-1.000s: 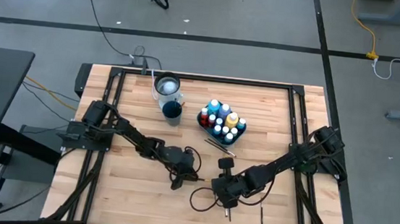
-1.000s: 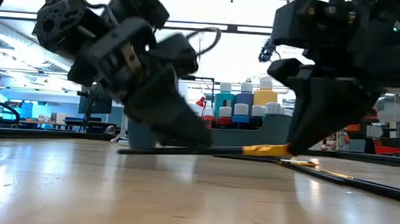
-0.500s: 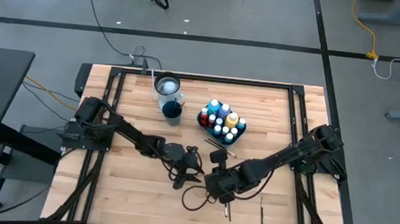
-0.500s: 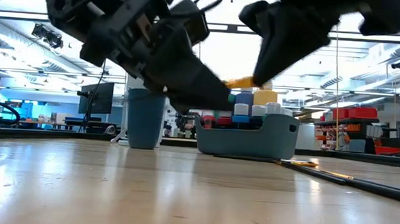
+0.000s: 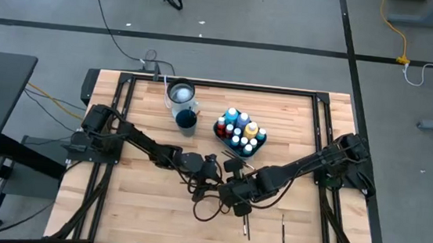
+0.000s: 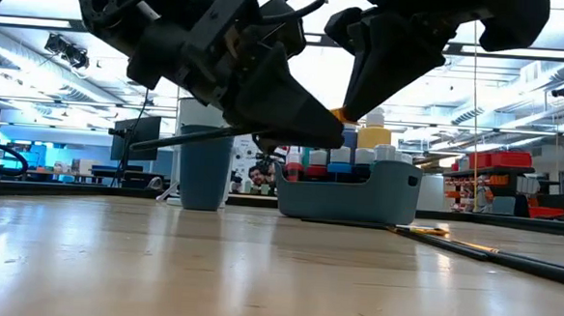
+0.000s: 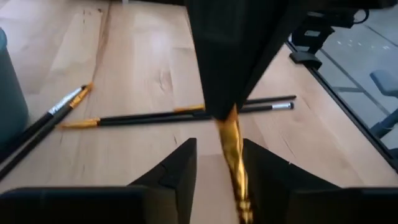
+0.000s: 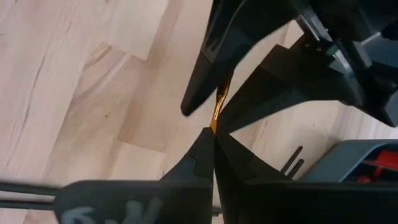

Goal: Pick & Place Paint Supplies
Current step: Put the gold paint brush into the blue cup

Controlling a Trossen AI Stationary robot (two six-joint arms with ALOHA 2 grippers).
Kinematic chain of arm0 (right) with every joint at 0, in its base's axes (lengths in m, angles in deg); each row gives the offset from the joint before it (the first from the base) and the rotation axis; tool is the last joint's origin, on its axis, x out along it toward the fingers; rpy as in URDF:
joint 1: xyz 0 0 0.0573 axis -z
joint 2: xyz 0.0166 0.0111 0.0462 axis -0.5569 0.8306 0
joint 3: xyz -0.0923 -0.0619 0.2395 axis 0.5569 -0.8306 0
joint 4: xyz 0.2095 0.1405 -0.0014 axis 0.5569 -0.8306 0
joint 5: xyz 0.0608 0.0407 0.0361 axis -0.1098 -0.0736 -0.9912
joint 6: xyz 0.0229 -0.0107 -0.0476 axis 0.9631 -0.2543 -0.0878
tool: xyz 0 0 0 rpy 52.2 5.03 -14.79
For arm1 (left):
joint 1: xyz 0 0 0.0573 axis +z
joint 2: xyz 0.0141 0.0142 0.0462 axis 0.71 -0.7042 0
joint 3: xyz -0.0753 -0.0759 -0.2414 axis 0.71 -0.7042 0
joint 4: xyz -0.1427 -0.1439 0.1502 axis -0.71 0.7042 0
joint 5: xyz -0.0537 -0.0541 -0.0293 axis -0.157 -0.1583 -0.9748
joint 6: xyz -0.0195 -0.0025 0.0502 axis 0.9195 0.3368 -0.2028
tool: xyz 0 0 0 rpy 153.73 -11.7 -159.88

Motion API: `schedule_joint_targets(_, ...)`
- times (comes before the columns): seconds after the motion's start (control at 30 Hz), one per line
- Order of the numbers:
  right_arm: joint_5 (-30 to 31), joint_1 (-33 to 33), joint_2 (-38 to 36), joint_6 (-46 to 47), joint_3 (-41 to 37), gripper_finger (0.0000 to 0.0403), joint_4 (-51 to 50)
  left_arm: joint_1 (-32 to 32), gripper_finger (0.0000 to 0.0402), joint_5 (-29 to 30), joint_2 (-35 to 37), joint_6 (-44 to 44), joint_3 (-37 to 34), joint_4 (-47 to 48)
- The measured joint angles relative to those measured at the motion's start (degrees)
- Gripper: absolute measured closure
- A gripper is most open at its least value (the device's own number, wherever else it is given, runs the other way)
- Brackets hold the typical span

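Right gripper (image 8: 213, 134) clamps gold-tipped brush (image 7: 235, 158) mid-air for handover; left gripper (image 7: 217, 163) fingers apart around it, not yet gripping.

table (image 5: 139, 201): pale wood planks, smooth satin | tray (image 6: 386, 194): matt teal plastic | brush (image 7: 235, 155): glossy gold ferrule | left gripper (image 7: 217, 163), right gripper (image 8: 213, 144): matt black plastic
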Motion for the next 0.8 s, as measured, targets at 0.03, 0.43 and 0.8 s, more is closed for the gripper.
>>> schedule_joint_targets(0.03,0.0,0.1,0.0,0.0,0.0,0.0402,-0.1,0.1,0.0280,0.0,0.0,0.0,0.2,0.0)
schedule_joint_targets(0.43,-1.4,0.9,0.0,0.4,0.0,0.0402,0.2,0.1,0.0315,1.4,0.0,-0.1,10.1,25.8)
schedule_joint_targets(0.8,-1.7,0.9,0.0,2.8,0.0,0.0402,0.1,-0.9,0.0319,1.7,0.0,-0.3,12.0,25.6)
